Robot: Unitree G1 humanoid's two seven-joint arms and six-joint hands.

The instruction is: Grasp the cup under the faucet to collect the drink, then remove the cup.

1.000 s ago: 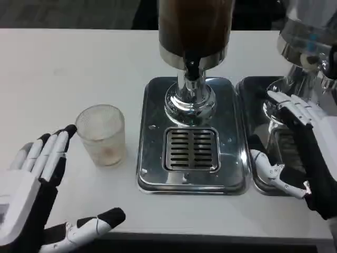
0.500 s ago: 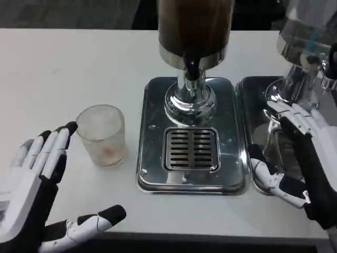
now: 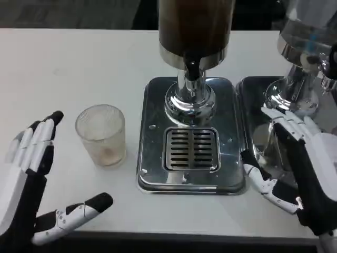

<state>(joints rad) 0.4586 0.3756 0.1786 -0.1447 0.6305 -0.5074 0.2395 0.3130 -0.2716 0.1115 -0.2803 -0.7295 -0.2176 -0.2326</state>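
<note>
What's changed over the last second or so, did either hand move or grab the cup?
The left hand drew back leftward, away from the cup, open and holding nothing. The right hand slid slightly left toward the drip tray. The cup and dispenser stayed put.

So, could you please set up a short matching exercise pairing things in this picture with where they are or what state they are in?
Things:
1. cup
2. left robot hand
3. faucet
4. slotted grate

Places or states:
A. above the tray, below the dark tank
B. open, beside the cup
C. on the table, left of the tray
D. set in the steel tray

Pairs: 1-C, 2-B, 3-A, 4-D
</note>
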